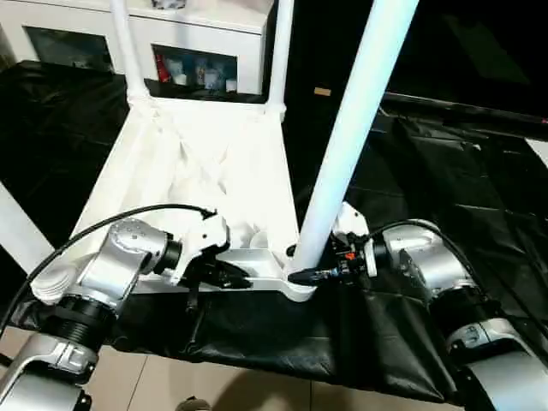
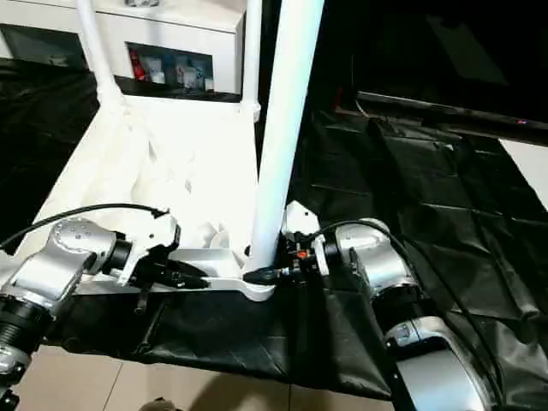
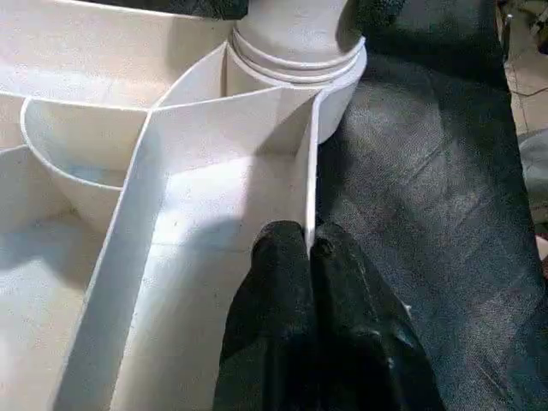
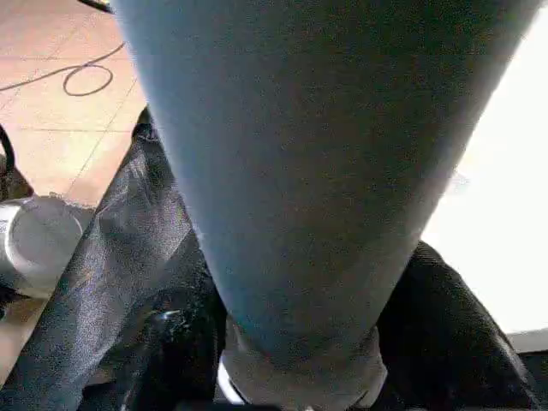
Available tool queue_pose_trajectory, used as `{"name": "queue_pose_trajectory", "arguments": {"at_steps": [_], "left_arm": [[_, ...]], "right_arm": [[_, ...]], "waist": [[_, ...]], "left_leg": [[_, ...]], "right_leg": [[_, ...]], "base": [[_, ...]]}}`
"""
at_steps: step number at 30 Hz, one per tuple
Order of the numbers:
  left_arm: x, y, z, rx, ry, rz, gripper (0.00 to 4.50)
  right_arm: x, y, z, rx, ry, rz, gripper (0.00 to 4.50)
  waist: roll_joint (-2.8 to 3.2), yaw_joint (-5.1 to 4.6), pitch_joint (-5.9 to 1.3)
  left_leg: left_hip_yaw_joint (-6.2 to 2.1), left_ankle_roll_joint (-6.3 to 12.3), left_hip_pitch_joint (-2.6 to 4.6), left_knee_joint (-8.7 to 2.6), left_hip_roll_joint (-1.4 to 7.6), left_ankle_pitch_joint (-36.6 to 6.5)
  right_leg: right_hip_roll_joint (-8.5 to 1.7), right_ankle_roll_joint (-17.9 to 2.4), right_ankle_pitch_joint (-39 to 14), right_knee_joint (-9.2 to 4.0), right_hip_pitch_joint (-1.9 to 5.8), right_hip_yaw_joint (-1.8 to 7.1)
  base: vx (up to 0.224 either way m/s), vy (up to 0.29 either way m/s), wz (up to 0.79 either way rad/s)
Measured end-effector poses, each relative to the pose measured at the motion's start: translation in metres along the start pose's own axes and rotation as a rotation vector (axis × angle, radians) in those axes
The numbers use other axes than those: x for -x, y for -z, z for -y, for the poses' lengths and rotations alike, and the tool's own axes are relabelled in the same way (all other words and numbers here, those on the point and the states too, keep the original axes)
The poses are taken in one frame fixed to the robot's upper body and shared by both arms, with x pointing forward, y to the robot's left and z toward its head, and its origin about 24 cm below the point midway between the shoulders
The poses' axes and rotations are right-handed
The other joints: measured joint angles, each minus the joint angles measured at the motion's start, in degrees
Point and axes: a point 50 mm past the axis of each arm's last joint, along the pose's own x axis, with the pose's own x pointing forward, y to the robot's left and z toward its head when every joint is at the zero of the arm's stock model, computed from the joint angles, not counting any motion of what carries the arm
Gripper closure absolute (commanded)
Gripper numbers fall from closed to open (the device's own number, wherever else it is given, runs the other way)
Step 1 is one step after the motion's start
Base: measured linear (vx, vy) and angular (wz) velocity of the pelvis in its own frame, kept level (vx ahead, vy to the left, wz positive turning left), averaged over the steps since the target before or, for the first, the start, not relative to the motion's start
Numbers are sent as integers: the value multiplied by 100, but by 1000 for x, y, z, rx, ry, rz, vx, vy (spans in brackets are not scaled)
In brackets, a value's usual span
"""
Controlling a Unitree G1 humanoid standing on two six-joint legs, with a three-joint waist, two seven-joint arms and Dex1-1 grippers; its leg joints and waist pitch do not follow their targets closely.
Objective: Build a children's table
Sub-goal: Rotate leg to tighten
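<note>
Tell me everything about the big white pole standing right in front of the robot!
The pole is a table leg: a smooth white tube, plastic-looking, thinner near its foot and wider going up past the picture's top. It stands almost upright, leaning slightly, with its foot in the round corner socket of the upside-down tabletop on the black sheet. The right gripper has its black fingers on both sides of the leg's foot. The left gripper, shut, pinches the tabletop's rim close by.
</note>
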Motion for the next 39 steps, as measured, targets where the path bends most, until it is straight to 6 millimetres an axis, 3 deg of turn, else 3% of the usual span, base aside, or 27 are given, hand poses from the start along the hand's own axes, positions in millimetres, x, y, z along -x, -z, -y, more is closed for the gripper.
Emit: {"name": "queue_pose_trajectory", "arguments": {"at_steps": [5,8,11,15,20,21,24,29,35,39], "left_arm": [[-4,-1,-1,-1,-22,0,450],[-9,-1,-5,22,-105,4,450],[-13,-2,-11,58,-226,8,450],[-22,-5,-15,101,-323,13,450],[-42,-12,-18,164,-442,11,450],[-45,-14,-18,169,-453,11,450],[-47,-15,-18,174,-460,9,450],[-46,-16,-17,172,-458,8,450],[-36,-14,-16,134,-390,13,450],[-24,-9,-13,95,-306,17,450]], "right_arm": [[2,6,-4,-15,60,25,249],[-1,11,1,-52,196,61,251],[-12,13,11,-120,420,115,254],[-24,14,19,-190,615,157,256],[-40,12,31,-262,862,170,256],[-40,12,32,-263,886,171,221],[-42,12,32,-275,905,183,185],[-42,11,31,-290,882,211,142],[-23,14,28,-212,693,168,142],[-13,13,23,-142,537,128,142]], "waist": [[7,29,-4],[-4,11,-11],[-10,-156,-13],[-12,-297,-18],[5,-399,-27],[17,-425,-31],[23,-447,-30],[24,-465,-29],[24,-438,-26],[26,-370,-26]], "left_leg": [[0,0,3,0,0,0],[0,0,7,-1,-2,0],[-12,-12,20,-2,-3,7],[-23,-12,29,-9,-14,7],[-81,-11,61,-18,-29,6],[-96,-11,78,-29,-30,6],[-112,-10,70,-45,-29,6],[-115,-9,52,-32,-28,5],[-105,-9,43,-39,-26,5],[-101,-12,31,-78,-14,6]], "right_leg": [[0,2,-1,-2,9,2],[0,3,0,0,27,8],[0,43,-22,-15,35,-2],[0,45,-23,-43,38,-4],[0,49,-26,-127,65,-52],[-1,49,-26,-173,77,-75],[-10,49,-26,-247,100,-124],[-12,48,-26,-271,96,-126],[-11,16,2,-225,85,-114],[-3,28,85,-181,74,-115]], "base": [[0,0,0],[0,0,0],[-35,-2,-4],[0,0,0],[0,0,0],[0,0,0],[0,0,0],[0,0,0],[0,0,0],[0,0,0]]}}
